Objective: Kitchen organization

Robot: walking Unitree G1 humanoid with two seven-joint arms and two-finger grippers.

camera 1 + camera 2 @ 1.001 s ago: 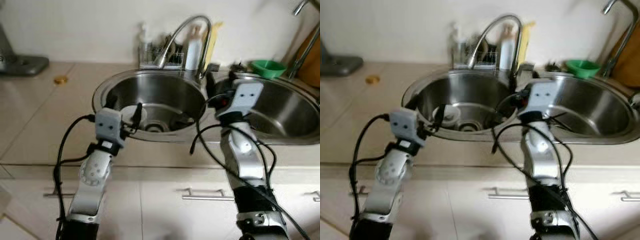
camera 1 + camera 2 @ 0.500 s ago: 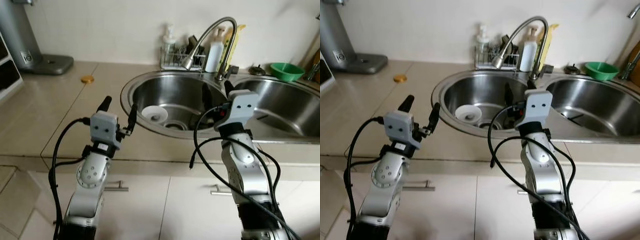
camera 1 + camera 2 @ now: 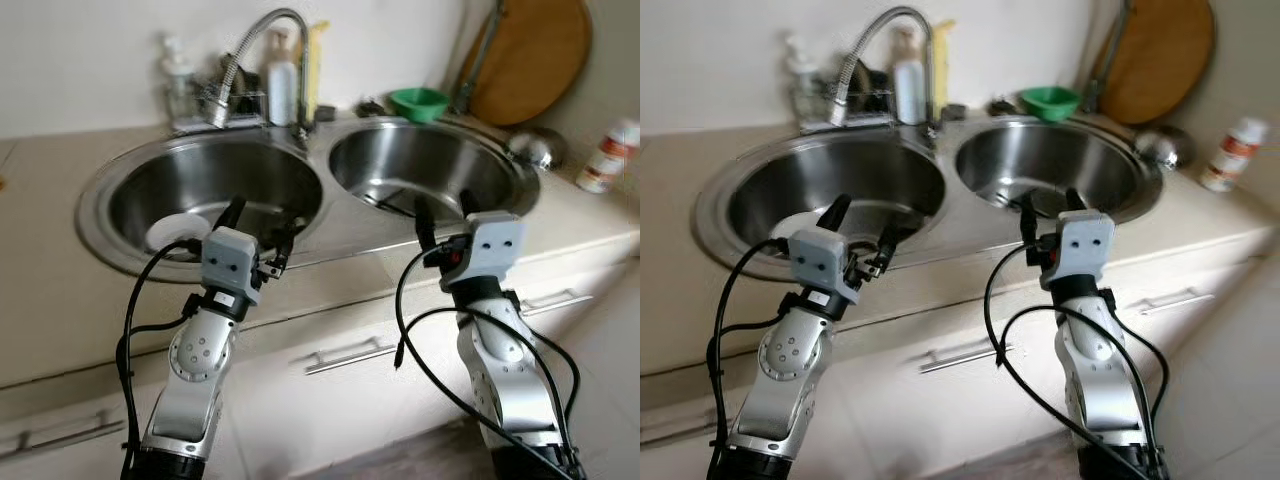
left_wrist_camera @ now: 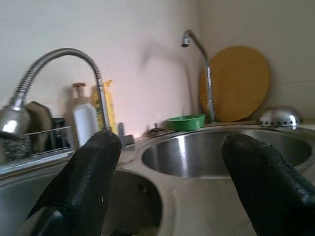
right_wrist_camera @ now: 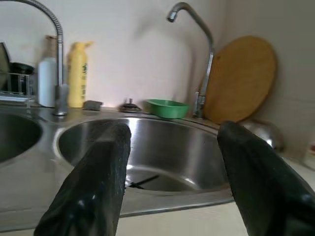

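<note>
1. we found both arms raised at the front edge of the worktop [image 3: 60,290], facing a double sink. the left claw [image 3: 258,226] hung over the near rim of the left basin [image 3: 250,175], its two black fingers spread wide with nothing between them. the right claw [image 3: 441,213] hung at the near rim of the right basin [image 3: 440,160], likewise spread wide and empty.

2. the task named no single item, so we judged the likely candidates: a white round dish [image 3: 178,230] lying in the left basin at about 9 o'clock of the left claw, a green bowl [image 3: 419,102] on the worktop at 12 o'clock of the right basin, and a steel bowl [image 3: 537,147] at 3 o'clock of it.

3. we thought the dish was the nearest job. to do it well, the left claw should have dropped inside the basin and turned toward the dish rim, keeping its cable off the sink edge.

4. the bendy tap [image 3: 240,55] arched over the left basin at 12 o'clock, so we would have kept any lift low and toward the near side.

5. the head views were a little blurred, so we would have steadied before reaching.
</note>
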